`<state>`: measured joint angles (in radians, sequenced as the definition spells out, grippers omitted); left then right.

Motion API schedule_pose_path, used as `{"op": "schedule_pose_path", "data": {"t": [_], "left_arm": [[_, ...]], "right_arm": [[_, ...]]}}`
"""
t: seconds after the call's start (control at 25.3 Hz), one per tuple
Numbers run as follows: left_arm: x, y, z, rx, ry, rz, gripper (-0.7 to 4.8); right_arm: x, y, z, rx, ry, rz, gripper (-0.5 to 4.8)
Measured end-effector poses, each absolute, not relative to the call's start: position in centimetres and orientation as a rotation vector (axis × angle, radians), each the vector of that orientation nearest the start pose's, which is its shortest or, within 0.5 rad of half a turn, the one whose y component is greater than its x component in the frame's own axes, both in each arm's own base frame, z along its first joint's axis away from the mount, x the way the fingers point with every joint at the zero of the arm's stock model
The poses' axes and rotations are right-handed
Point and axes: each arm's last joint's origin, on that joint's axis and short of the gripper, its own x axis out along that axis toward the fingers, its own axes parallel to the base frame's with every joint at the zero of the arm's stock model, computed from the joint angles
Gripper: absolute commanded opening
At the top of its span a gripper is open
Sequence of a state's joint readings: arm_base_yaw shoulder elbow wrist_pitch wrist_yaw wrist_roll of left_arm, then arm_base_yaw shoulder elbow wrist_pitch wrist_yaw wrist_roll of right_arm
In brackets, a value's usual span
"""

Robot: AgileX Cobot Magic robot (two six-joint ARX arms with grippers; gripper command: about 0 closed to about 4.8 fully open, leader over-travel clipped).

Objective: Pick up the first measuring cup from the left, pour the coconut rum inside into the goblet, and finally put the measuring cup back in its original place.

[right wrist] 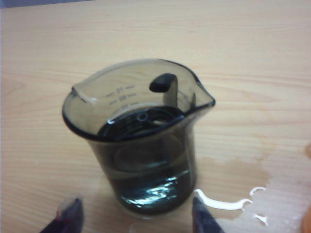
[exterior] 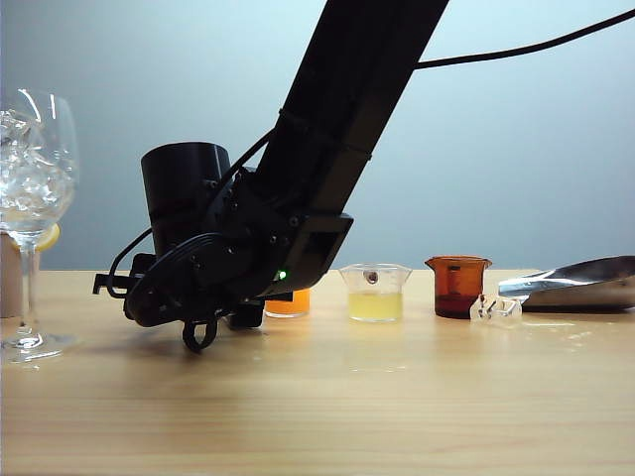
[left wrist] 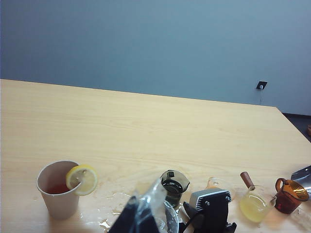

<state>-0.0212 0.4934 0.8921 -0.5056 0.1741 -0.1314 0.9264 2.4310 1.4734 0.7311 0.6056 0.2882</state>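
The measuring cup (right wrist: 138, 141), smoky dark grey with a pour lip and a handle on its far side, stands upright on the wooden table. The coconut rum (right wrist: 150, 182) fills its lower part. My right gripper (right wrist: 137, 217) is open, with one fingertip on each side of the cup's base and neither touching it. In the exterior view the right gripper (exterior: 193, 297) hides the cup. The goblet (exterior: 35, 178), holding ice, stands at the far left. My left gripper (left wrist: 142, 216) is shut and empty, well back from the measuring cup (left wrist: 174, 184).
An orange-filled cup (exterior: 288, 303), a cup of pale yellow liquid (exterior: 375, 294), an amber cup (exterior: 456, 286) and a metal scoop (exterior: 580, 283) stand in a row to the right. A paper cup with a lemon slice (left wrist: 60, 189) stands near the goblet. Spilt liquid (right wrist: 228, 204) lies beside the measuring cup.
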Motion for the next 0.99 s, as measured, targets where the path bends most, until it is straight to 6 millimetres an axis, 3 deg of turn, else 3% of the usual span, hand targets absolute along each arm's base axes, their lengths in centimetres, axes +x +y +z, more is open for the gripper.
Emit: {"op": "schedule_pose_path", "data": {"t": [0.36, 0.99], "left_arm": [[8.5, -0.7, 36.9, -0.139, 0.120, -0.195, -0.04], [8.5, -0.7, 36.9, -0.139, 0.120, -0.197, -0.04]], "right_arm": [[31.9, 39.6, 9.8, 0.120, 0.212, 0.268, 2.98], [32.1, 39.9, 9.5, 0.116, 0.223, 0.213, 2.98]]}}
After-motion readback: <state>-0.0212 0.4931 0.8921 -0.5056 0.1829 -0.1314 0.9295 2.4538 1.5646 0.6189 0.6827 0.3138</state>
